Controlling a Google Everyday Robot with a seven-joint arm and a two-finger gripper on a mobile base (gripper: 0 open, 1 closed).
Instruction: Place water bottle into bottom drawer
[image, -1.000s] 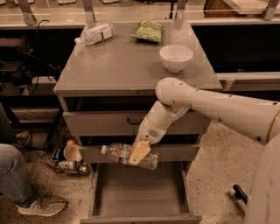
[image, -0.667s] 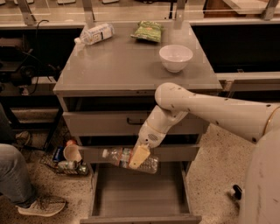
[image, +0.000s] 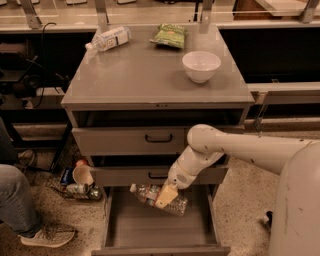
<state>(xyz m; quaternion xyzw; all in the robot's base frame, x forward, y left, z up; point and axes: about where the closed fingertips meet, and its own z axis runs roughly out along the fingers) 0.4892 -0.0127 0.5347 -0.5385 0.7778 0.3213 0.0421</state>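
The gripper (image: 165, 196) hangs over the open bottom drawer (image: 150, 227) — its fingers (image: 168, 192) pinch the water bottle (image: 145, 193) around its middle, the bottle tilted, cap end up-left.

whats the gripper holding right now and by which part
The gripper holds the water bottle around its middle, over the open bottom drawer.

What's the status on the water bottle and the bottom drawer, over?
Gripper shut on water bottle, above the open bottom drawer. Bottle sideways, cap left, not yet set down. Middle drawer front close above the gripper.
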